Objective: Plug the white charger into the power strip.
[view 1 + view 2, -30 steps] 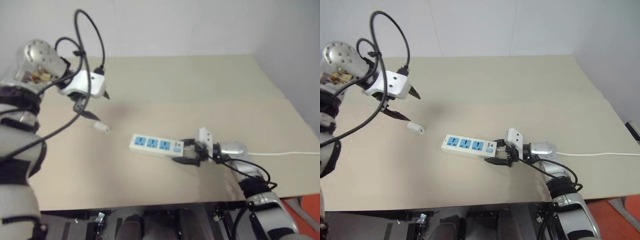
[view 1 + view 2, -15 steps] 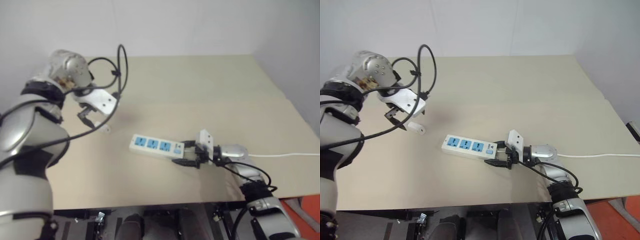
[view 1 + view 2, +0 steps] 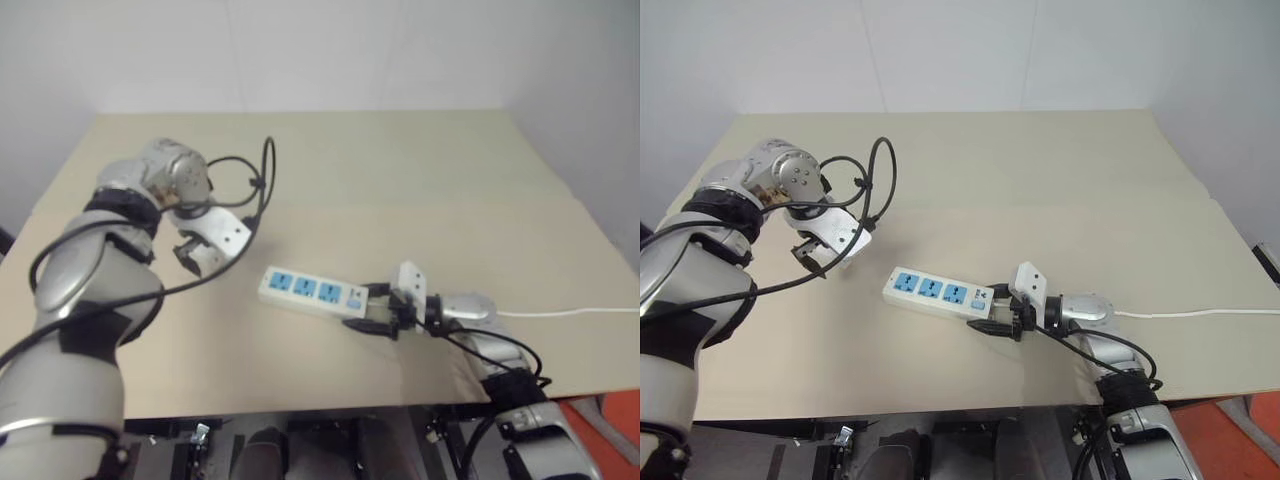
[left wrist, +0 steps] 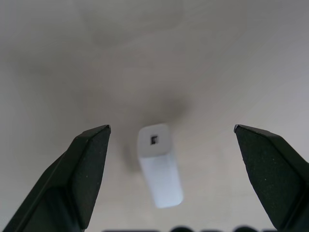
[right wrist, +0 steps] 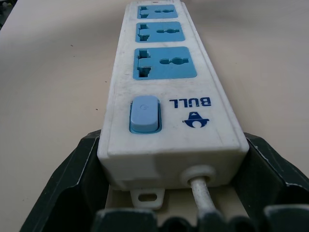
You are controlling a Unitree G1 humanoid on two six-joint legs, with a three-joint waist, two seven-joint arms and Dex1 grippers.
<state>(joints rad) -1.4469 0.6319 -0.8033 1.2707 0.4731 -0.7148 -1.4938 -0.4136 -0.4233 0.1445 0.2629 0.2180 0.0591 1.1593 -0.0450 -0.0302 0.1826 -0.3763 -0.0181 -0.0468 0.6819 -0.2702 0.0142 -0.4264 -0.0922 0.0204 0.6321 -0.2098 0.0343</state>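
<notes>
The white charger (image 4: 159, 166) lies flat on the tan table (image 3: 1040, 170), left of the power strip (image 3: 935, 291). My left gripper (image 3: 820, 256) points down just above it, open, its black fingers (image 4: 82, 169) on either side of the charger and clear of it. The power strip is a white bar with three blue sockets and a blue switch (image 5: 144, 114). My right gripper (image 3: 1002, 318) is shut on the strip's cord end, one finger (image 5: 72, 183) against each long side.
The strip's thin white cord (image 3: 1200, 313) runs right across the table to its edge. A black cable (image 3: 875, 185) loops over my left wrist. A seam (image 3: 1090, 207) crosses the tabletop behind the strip.
My left gripper has come down and right from above the table's left side to hang over the charger, still open. The right gripper and the strip have stayed put.
</notes>
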